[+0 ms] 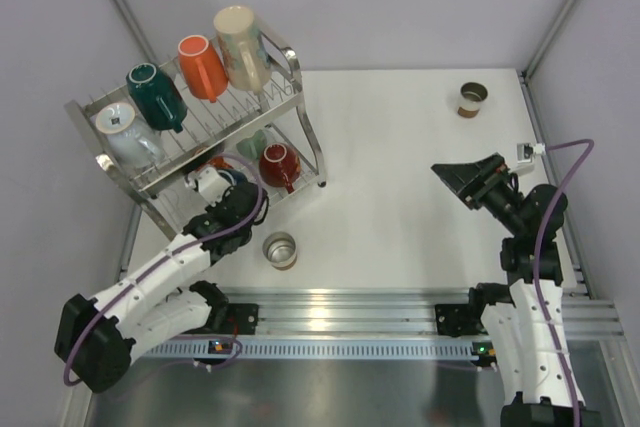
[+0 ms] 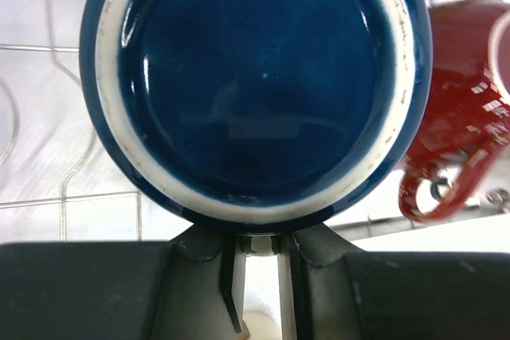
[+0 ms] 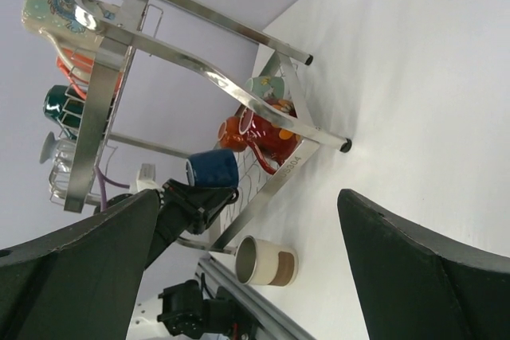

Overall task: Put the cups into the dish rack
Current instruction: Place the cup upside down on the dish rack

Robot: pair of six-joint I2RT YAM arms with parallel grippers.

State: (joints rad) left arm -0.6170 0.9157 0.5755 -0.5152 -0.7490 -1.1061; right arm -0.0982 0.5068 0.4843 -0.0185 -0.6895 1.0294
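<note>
navy cup [image 2: 255, 85] is clamped in the left gripper [image 2: 259, 260], jaws narrowed on something at the cup's lower edge (rim or handle, can't tell which). its base, with a pale foot ring, faces the left wrist cam. the cup is at the near end of the rack's [image 3: 100, 93] lower tier, just beside the red mug [image 2: 466, 101]. can't tell whether it touches the wires.

lower tier also holds the mint cup [image 3: 267, 85], behind the red mug. upper tier, left to right in the top view: pale blue cup [image 1: 122, 132], teal cup [image 1: 155, 97], orange cup [image 1: 203, 67], beige cup [image 1: 240, 45], all tipped on the tines.

off the rack, on the table [image 1: 400, 197]: banded cup [image 1: 280, 249] upright, near the rack's front and the left arm; brown cup [image 1: 472, 99] upright at the far right, well apart from the rack.

right gripper [image 1: 455, 185] is released, jaws spread wide and holding nothing, above the table's right side, pointed toward the rack.
</note>
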